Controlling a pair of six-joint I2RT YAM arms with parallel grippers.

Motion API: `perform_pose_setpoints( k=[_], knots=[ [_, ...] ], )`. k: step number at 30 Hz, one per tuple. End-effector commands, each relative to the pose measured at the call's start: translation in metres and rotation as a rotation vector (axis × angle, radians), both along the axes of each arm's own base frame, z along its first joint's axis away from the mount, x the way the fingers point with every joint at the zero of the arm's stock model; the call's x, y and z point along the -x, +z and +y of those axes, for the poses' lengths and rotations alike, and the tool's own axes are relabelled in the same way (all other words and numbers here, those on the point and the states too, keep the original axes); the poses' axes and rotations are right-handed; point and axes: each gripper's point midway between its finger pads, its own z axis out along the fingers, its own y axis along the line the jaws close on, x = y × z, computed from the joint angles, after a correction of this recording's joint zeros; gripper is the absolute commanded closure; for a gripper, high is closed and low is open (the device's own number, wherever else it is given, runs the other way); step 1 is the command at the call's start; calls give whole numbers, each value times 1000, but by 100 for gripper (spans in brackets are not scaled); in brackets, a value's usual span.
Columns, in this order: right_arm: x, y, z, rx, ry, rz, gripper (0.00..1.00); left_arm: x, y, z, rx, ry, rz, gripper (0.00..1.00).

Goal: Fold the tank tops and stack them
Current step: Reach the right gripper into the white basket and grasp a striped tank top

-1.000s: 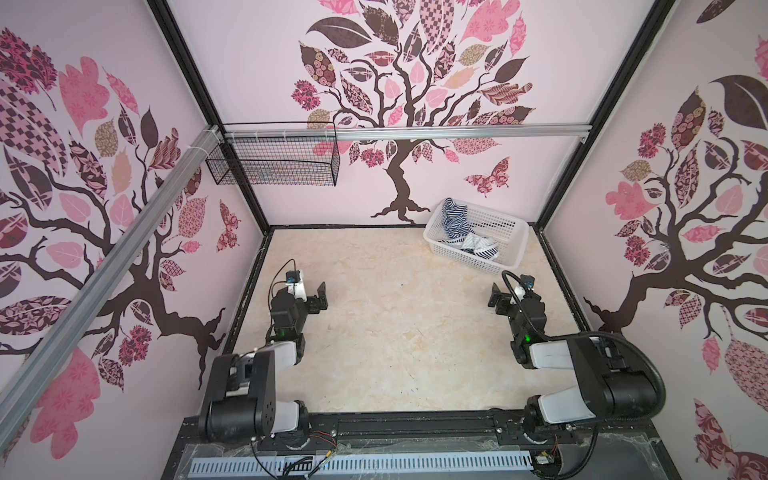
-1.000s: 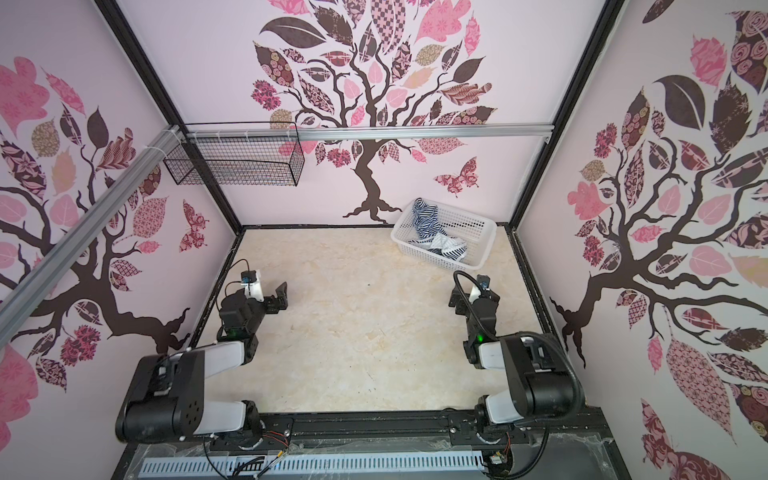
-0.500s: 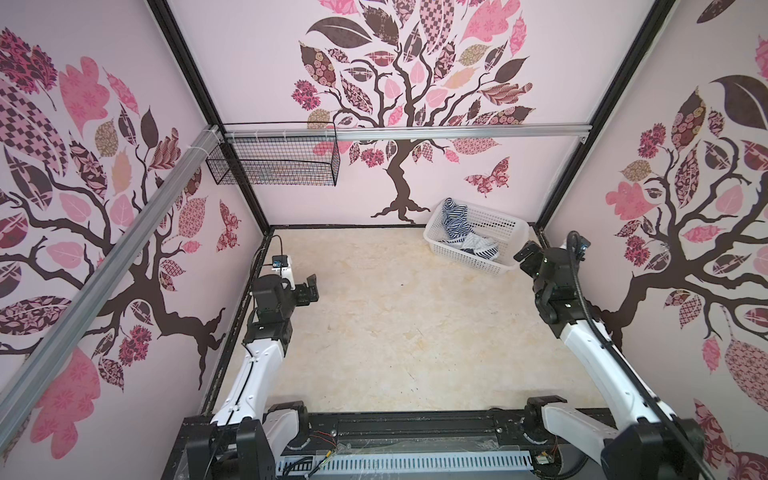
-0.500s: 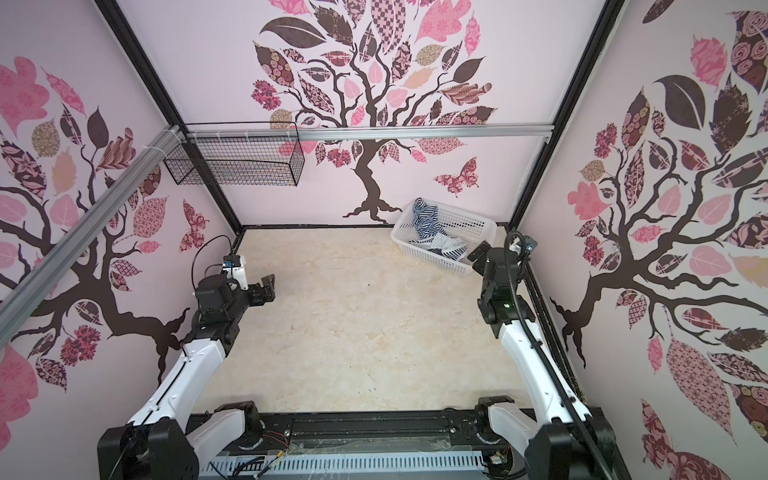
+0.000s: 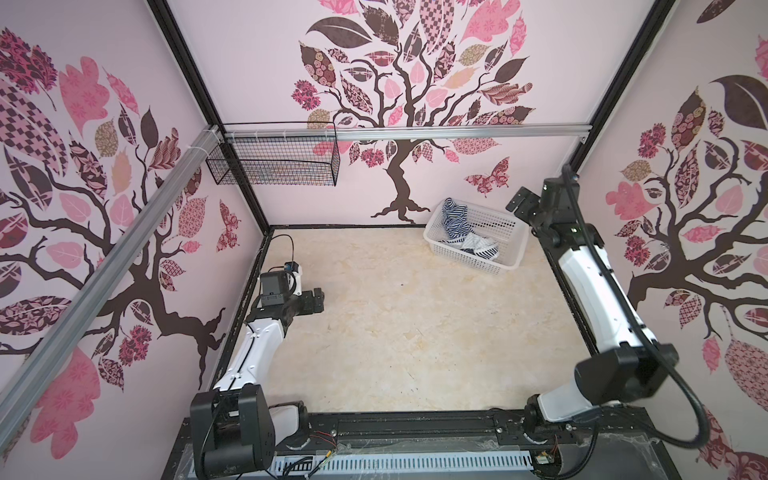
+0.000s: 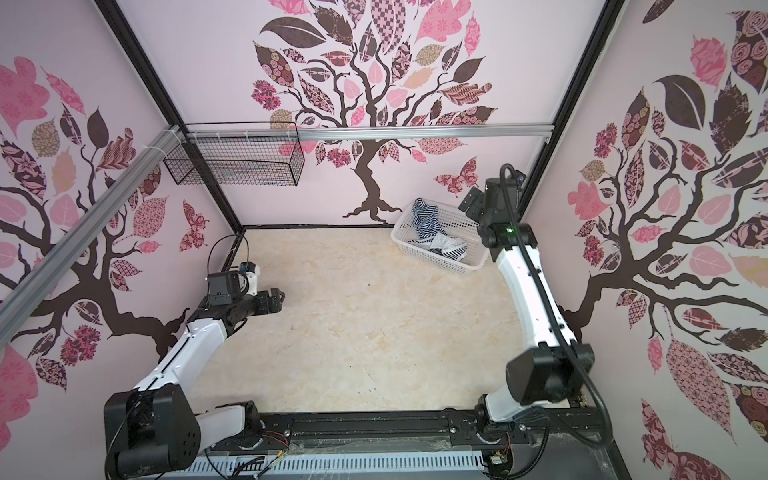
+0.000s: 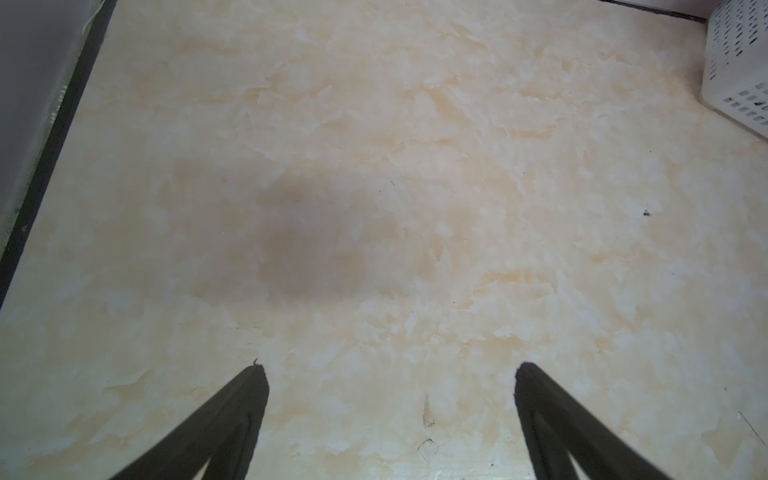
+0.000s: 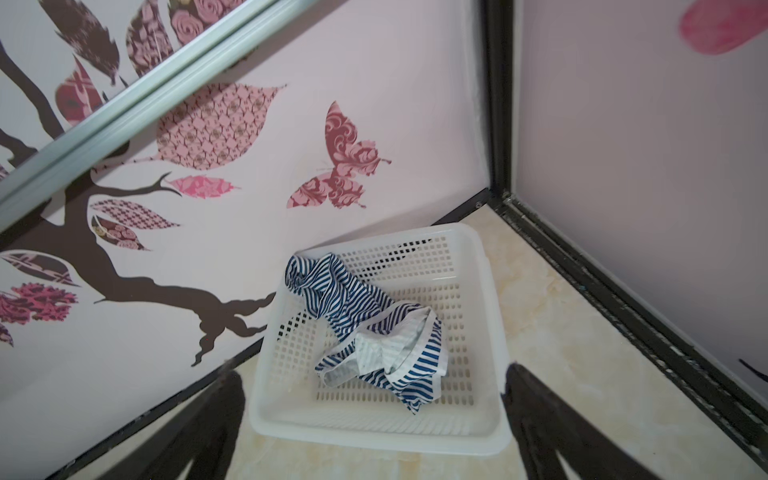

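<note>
Navy-and-white striped tank tops [image 8: 345,299] lay in the white perforated plastic basket [image 8: 490,307]. The right gripper [image 8: 372,374] hung near it, the left gripper [image 7: 390,366] well apart; both held fingers wide.

Tank tops [image 8: 345,299] in 1 tangle, undersides out of sight.
</note>
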Motion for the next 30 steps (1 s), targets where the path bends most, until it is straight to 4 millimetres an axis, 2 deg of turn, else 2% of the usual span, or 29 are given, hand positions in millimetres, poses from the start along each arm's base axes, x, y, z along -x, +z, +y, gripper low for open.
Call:
perform_pose_setpoints(
  k=[1, 5, 10, 12, 13, 16, 20, 23, 26, 27, 30],
  knots=[
    [-39, -52, 35, -58, 171, 172, 1, 11, -2, -5, -20, -75, 68, 8],
    [-97, -87, 47, -94, 196, 217, 2, 26, -9, -6, -53, -120, 119, 10],
    [-153, -117, 78, -153, 273, 162, 5, 34, -1, -4, -89, -124, 54, 10],
    [-169, -131, 91, -177, 300, 140, 8, 37, 1, -8, -79, -141, 50, 10],
    [-177, -148, 97, -188, 305, 147, 10, 38, 1, -10, -75, -146, 52, 10],
    [-188, -176, 110, -218, 321, 158, 13, 40, 2, -11, -65, -148, 57, 10],
    [-190, -205, 110, -196, 272, 197, 15, 43, 1, -13, -52, -151, 57, 10],
    [-179, -210, 104, -67, 211, 241, 15, 47, -1, -14, -56, -154, 58, 10],
    [-155, -204, 84, 99, 106, 314, 14, 51, -4, -15, -53, -156, 53, 10],
    [-144, -196, 78, 122, 84, 325, 13, 53, -6, -16, -48, -161, 55, 10],
    [-119, -200, 63, 167, 46, 369, 12, 55, -7, -19, -39, -175, 50, 10]
  ],
)
